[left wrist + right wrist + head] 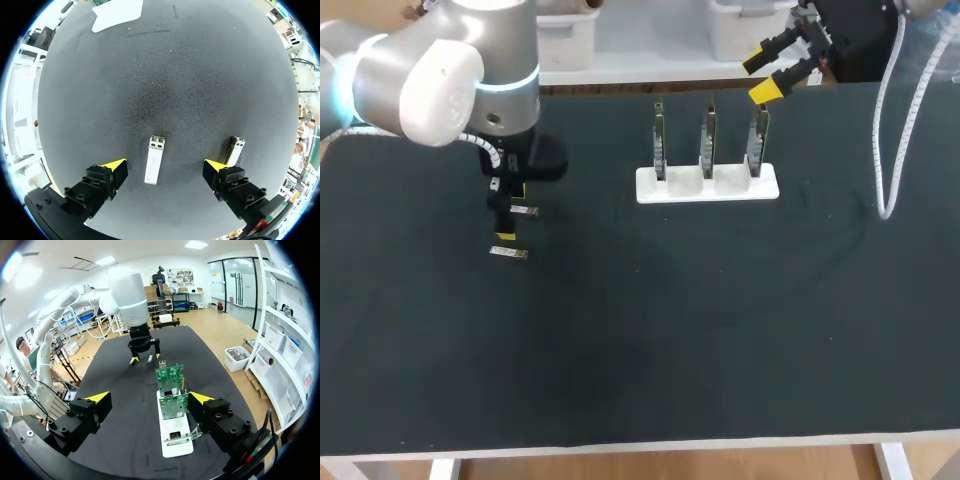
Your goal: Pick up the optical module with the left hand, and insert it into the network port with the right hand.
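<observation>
Optical module [155,160]: lies flat on the table [175,75], left side, inside the spread left tool [165,166] and not gripped. A second module [234,149] lies just outside it. Judged light, rigid and smooth; best gripped across its long sides. Right tool [149,399]: spread, empty, by the white holder [707,184], far centre. The network port on its boards [708,140] can be made out.

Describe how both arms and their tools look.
The left arm is a rounded silver-grey and white shell with a glowing cyan ring at one joint. Both the left tool and right tool are black, bolted blocks with yellow tips. A white spiral-wrapped cable hangs by the right tool.
</observation>
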`<state>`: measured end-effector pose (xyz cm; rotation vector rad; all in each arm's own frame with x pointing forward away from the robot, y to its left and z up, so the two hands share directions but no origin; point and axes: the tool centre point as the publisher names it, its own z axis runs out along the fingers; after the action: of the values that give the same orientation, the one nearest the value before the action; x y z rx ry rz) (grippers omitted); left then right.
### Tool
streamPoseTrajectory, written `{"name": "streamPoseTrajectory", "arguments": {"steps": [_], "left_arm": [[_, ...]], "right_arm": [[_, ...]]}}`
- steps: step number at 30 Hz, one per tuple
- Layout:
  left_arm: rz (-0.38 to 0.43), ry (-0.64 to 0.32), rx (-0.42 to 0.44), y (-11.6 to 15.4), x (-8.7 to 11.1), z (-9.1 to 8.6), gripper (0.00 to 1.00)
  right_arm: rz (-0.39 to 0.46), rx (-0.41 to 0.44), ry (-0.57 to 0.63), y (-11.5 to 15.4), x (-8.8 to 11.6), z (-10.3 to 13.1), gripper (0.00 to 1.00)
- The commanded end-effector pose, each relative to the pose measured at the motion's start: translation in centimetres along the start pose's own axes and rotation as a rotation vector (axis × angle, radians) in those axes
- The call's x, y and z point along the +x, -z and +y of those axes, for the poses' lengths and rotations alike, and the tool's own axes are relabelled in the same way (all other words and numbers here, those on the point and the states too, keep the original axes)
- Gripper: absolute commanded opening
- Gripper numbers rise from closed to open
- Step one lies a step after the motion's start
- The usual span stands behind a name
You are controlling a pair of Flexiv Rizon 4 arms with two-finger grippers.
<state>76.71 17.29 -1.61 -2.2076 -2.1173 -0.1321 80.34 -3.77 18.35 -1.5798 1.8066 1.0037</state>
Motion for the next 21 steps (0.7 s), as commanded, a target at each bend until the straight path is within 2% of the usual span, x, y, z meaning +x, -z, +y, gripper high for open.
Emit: {"name": "streamPoseTrajectory", "arguments": {"steps": [1, 16, 17, 18, 19, 20, 21], "left_arm": [[0.004, 0.0, 0.007, -0.13, -0.07, 0.3, 1.0], [0.007, 0.012, 0.016, -0.42, -0.21, 0.44, 1.0], [0.008, 0.012, 0.016, -0.41, -0.19, 0.47, 0.95], [0.008, 0.012, 0.016, -0.41, -0.18, 0.48, 0.77], [0.008, 0.012, 0.015, -0.41, -0.16, 0.5, 0.42], [0.009, 0.011, 0.014, -0.43, -0.12, 0.54, 0.3], [0.008, 0.011, 0.013, -0.43, -0.11, 0.56, 0.25]], "right_arm": [[0.001, 0.0, -0.001, -0.01, -0.04, -0.05, 1.0], [0.001, 0.0, -0.001, -0.01, -0.04, -0.05, 1.0], [0.001, 0.0, -0.001, -0.01, -0.04, -0.05, 1.0], [0.001, 0.0, -0.001, -0.01, -0.04, -0.05, 1.0], [0.001, 0.0, -0.001, -0.01, -0.04, -0.05, 1.0], [0.001, 0.0, -0.001, -0.01, -0.04, -0.05, 1.0], [0.001, 0.0, -0.001, -0.01, -0.04, -0.05, 1.0]]}}
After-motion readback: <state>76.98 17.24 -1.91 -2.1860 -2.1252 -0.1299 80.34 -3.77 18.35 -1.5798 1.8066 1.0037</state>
